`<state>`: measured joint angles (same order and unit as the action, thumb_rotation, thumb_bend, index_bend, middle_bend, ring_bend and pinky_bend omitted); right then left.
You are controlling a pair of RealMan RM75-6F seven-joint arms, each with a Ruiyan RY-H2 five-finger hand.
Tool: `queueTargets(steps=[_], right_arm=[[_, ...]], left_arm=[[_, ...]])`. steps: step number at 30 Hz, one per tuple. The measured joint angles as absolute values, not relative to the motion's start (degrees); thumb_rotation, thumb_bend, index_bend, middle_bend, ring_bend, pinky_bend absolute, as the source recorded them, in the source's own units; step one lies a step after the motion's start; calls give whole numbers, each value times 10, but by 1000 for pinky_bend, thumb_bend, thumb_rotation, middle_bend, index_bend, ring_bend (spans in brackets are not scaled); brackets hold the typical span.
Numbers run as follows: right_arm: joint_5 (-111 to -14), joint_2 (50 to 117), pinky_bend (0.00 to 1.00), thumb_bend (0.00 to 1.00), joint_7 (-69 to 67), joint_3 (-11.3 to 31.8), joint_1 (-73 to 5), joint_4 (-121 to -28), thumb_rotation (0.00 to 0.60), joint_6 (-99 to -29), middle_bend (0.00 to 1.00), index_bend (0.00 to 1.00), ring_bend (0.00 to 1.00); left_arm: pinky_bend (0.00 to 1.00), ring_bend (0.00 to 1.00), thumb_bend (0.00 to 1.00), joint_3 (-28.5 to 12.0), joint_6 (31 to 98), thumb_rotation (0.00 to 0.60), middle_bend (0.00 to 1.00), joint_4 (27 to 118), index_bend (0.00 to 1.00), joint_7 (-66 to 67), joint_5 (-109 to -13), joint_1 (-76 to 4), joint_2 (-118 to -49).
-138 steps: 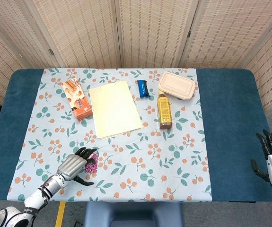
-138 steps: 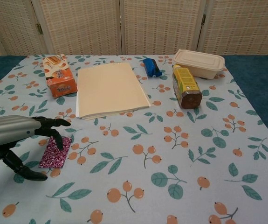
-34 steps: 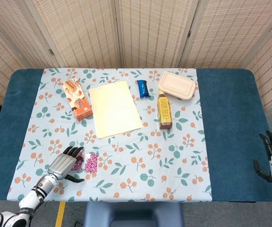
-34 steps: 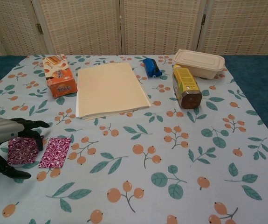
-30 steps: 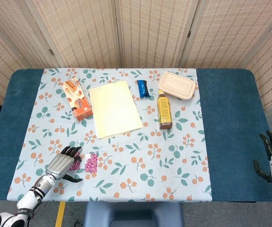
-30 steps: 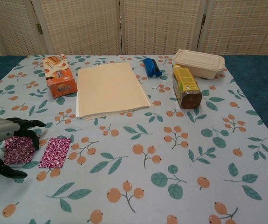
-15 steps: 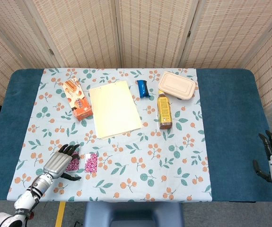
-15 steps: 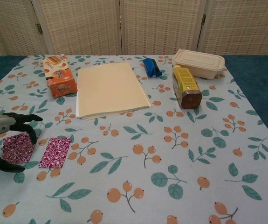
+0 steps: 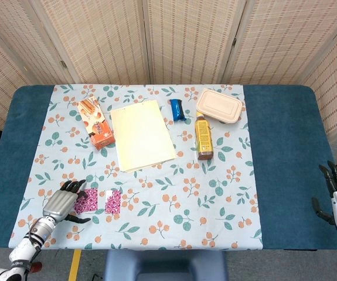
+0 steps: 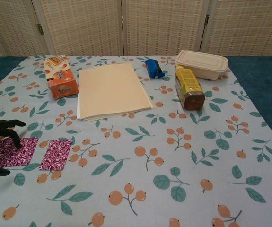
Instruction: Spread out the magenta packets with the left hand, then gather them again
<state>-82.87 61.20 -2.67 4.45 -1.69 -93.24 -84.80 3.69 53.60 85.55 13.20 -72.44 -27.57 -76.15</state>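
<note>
The head view looked steeply down from high above, taking in the whole blue table (image 9: 285, 146). The chest view sat lower and nearer, facing forward. Both shared the floral tablecloth (image 9: 156, 222) (image 10: 183, 142).

magenta white-swirled packets (image 10: 55, 154), leaf-and-berry pale blue tablecloth (image 10: 183, 156)

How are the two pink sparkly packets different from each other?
The left packet has the left hand resting its fingers on it, while the right packet lies free, touched by nothing. The left packet sits nearer the tablecloth's edge; the right packet sits further in. Both are magenta, patterned, lying flat and side by side with a gap between.
</note>
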Motion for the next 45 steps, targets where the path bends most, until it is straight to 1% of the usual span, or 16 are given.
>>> queueTargets(steps=[12, 19, 27, 39, 45], right_arm=[[-832, 613, 0, 455, -28, 44, -16, -932, 600, -851, 0, 0, 0], [-834, 613, 0, 455, -32, 43, -15, -930, 600, -853, 0, 0, 0], [-832, 612, 0, 455, -38, 42, -12, -926, 600, -854, 0, 0, 0], [-833, 614, 0, 456, -40, 43, -14, -923, 600, -852, 0, 0, 0], [-834, 614, 0, 455, -41, 42, -12, -923, 600, -855, 0, 0, 0]], left_arm=[[0, 0, 96, 40, 551, 315, 0, 862, 326, 121, -722, -256, -733], [0, 0, 97, 35, 552, 317, 0, 873, 326, 132, -734, -260, -740], [0, 0, 97, 31, 540, 314, 0, 877, 324, 156, -724, -268, -752], [0, 0, 97, 37, 542, 317, 0, 883, 324, 164, -714, -258, -747], [0, 0, 97, 46, 543, 316, 0, 888, 325, 164, -714, -250, -732]])
